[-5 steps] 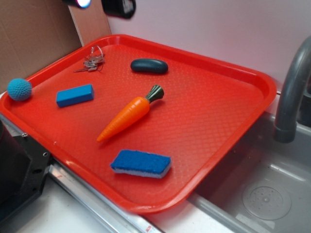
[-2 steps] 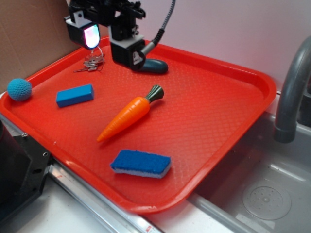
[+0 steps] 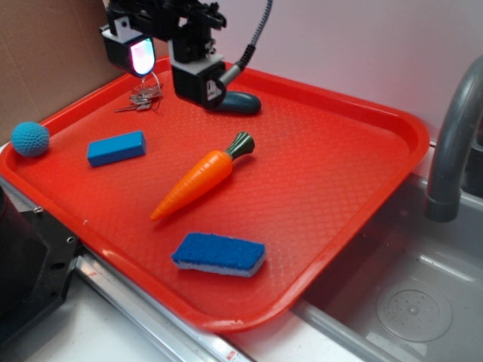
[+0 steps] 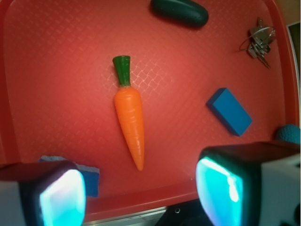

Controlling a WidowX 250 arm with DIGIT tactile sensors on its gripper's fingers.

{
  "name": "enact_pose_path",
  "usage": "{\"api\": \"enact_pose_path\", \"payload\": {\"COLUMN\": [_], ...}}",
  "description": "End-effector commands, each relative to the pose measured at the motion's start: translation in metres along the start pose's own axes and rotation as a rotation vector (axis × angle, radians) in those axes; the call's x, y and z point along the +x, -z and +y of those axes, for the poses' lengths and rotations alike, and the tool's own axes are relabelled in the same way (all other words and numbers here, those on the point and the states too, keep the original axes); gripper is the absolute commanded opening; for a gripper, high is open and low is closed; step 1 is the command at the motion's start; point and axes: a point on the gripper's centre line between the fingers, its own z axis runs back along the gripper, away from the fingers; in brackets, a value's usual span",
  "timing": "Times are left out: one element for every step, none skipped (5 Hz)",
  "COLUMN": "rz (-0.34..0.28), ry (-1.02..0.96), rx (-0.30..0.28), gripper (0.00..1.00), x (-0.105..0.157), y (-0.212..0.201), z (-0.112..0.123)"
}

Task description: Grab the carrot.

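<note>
The gripper hangs above the red tray's far corner, fingers spread wide apart and holding nothing. The carrot lies mid-tray, untouched, with bare tray all round it, the blue sponge nearest its tip.

Your gripper hangs high at the far left, pointing down, with its jaws spread wide and nothing between them. In the wrist view both fingers glow cyan.
</note>
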Motion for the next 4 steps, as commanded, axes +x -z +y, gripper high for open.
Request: {"api": "enact_pose_path", "payload": {"rz": [0.109, 0.112, 0.146, 0.161], "ry": [0.045, 0.032, 0.034, 0.02], "rx": [0.077, 0.091, 0.109, 0.125], "gripper": [1.0, 1.0, 1.0, 1.0], "x": [0.016, 0.024, 0.031, 0.03], "y": [0.046, 0.085, 0.111, 0.116], "z": [-0.012, -0.016, -0.02, -0.011]}}
